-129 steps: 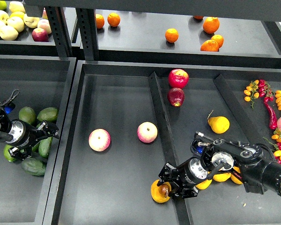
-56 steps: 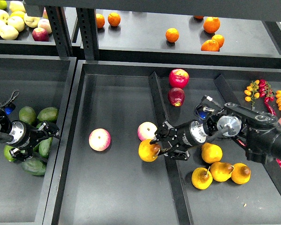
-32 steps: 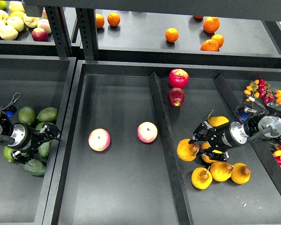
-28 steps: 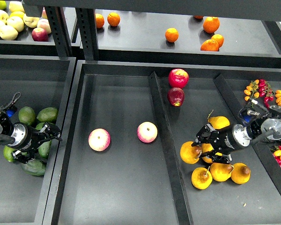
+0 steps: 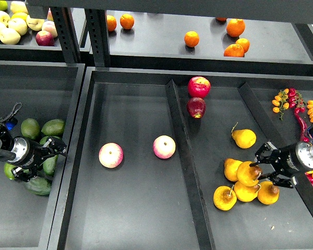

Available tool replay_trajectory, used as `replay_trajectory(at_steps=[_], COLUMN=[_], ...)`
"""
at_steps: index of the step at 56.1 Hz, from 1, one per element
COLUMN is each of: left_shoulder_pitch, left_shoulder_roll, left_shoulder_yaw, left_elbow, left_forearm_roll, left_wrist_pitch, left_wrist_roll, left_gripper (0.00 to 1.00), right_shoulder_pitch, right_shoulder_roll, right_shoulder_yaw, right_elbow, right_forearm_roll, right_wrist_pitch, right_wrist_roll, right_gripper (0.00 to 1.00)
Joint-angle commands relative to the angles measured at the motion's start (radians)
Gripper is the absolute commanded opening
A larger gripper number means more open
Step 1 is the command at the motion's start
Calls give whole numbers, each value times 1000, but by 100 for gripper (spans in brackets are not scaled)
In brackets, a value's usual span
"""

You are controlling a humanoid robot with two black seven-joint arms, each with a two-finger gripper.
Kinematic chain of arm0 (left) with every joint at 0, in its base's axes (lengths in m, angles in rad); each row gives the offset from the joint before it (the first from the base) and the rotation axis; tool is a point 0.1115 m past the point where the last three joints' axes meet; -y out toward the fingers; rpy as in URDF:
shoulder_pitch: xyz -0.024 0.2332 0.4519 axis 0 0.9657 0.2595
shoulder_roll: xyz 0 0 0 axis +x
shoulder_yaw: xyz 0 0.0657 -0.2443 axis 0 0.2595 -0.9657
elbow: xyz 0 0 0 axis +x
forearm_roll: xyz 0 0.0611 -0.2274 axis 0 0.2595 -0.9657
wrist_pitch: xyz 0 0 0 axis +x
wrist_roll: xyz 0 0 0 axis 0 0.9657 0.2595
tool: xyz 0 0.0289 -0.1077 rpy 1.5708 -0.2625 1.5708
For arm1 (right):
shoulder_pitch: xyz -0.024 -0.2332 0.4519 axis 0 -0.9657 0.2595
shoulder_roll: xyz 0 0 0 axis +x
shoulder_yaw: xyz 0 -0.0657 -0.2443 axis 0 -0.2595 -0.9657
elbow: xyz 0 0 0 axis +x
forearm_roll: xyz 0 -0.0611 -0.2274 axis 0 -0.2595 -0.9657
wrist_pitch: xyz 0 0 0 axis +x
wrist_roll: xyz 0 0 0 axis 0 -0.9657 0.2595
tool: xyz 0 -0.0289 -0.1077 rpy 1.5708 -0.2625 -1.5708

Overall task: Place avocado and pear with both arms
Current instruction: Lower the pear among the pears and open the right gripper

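Note:
The pear (image 5: 248,173), orange-yellow with a dark brown patch, sits in my right gripper (image 5: 260,167). The gripper is shut on it and holds it on top of the pile of yellow pears (image 5: 235,195) in the right compartment. My left gripper (image 5: 48,160) comes in from the left over the heap of avocados in the left bin. Its fingers (image 5: 56,149) are wide open over the green avocado (image 5: 50,164), which rests among the others and is partly hidden by the fingers.
Other avocados (image 5: 53,126) lie around my left gripper. Two pink-yellow apples (image 5: 110,155) lie in the middle tray, and two red apples (image 5: 198,87) and a lone pear (image 5: 243,138) in the right compartment. A raised divider (image 5: 183,156) separates the two. Chillies and small tomatoes lie far right; oranges are on the back shelf.
My right gripper carried the pear from the front of the divider, over it and to the right, up onto the pear pile. My left gripper barely moved.

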Motion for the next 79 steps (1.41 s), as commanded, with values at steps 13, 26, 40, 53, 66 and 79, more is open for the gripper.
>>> replay_trajectory(at_steps=[13,26,40,53,66,79], left_shoulder_pitch=[2,3,3,2,0,2], left_shoulder_roll=[1,1,1,-6,-5,-5], left_shoulder_yaw=[0,0,0,0,0,0], left_elbow=[-2,-2,0,1,0,0], left_forearm_roll=[0,0,0,0,0,0], left_wrist_pitch=[0,0,0,0,0,0], left_wrist_roll=[0,0,0,0,0,0], left_gripper=[100,100,100,100,100,100], right_shoulder_pitch=[-46,-55,3,17,-2,-35], right_shoulder_roll=[7,35,33,55,134,228], right_shoulder_yaw=[-21,-18,-9,3,57,111], right_elbow=[14,14,14,-23,-95,-191], right_forearm_roll=[9,9,53,65,59,56], right_wrist_pitch=[0,0,0,0,0,0], right_wrist_roll=[0,0,0,0,0,0], right_gripper=[5,5,5,5,5,5])
